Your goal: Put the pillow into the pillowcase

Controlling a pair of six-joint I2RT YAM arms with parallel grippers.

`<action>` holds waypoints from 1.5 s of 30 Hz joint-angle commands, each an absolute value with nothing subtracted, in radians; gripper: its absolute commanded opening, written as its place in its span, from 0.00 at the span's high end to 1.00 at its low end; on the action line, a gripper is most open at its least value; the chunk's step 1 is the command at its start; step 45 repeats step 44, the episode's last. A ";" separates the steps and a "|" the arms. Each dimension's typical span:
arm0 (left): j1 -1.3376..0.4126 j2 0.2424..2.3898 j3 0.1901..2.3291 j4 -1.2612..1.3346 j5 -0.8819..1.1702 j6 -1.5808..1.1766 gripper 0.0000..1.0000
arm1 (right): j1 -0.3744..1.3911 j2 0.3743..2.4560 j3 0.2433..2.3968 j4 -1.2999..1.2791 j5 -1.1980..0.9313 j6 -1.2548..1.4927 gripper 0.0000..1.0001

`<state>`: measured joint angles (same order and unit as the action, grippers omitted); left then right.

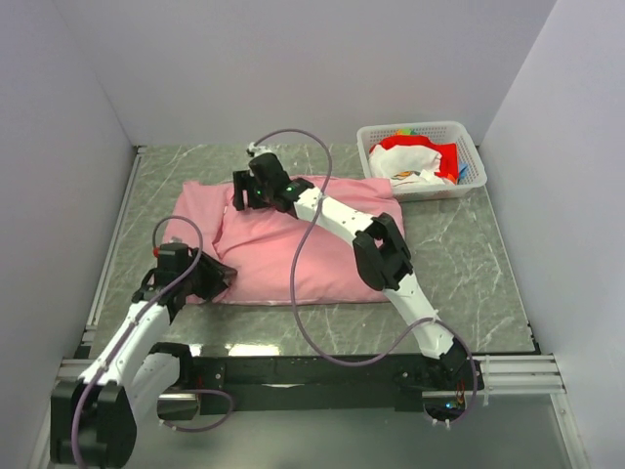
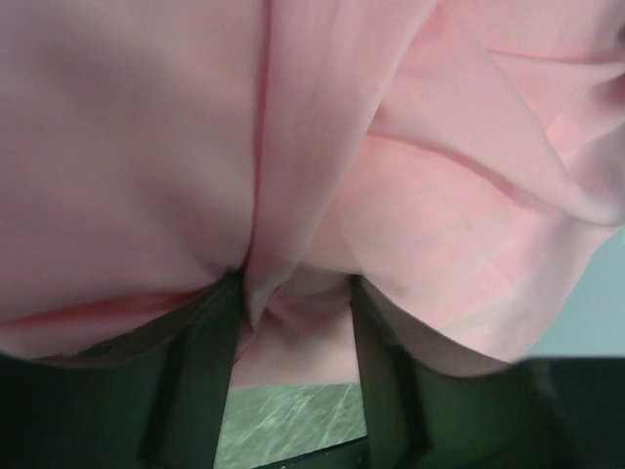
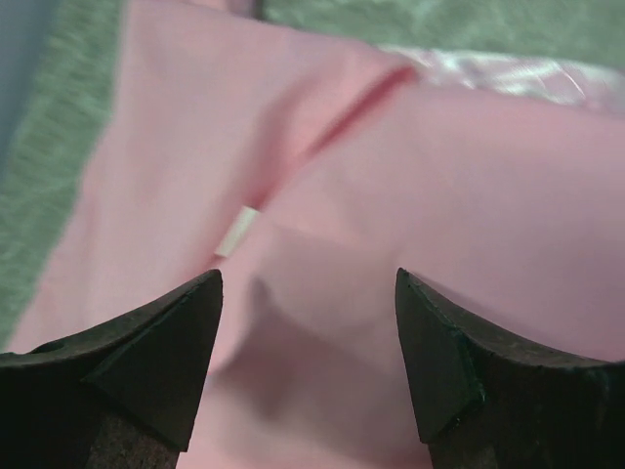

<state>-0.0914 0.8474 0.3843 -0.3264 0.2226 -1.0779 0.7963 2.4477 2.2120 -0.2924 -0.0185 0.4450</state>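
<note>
- Pillowcase, a large plain pink thin fabric sack [image 1: 264, 256], lies plump at the middle of the green marbled bench [image 1: 459, 264]; the pillow is hidden from view.
- Left end effector [image 1: 210, 278] sits at the sack's 8 o'clock corner, fingers [image 2: 200, 362] moderately apart, a pink fold hanging loose between them.
- Right end effector [image 1: 244, 191] hovers over the sack's 11 o'clock area, jaws wide and gripping nothing.
- White plastic mesh basket [image 1: 376, 132] stands at the bench's 1 o'clock, holding red and white cloths [image 1: 415, 156].
</note>
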 commanded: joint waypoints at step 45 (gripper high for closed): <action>-0.242 0.963 0.903 -0.296 0.035 -0.626 0.00 | 0.649 0.884 0.836 -0.328 0.273 0.525 0.00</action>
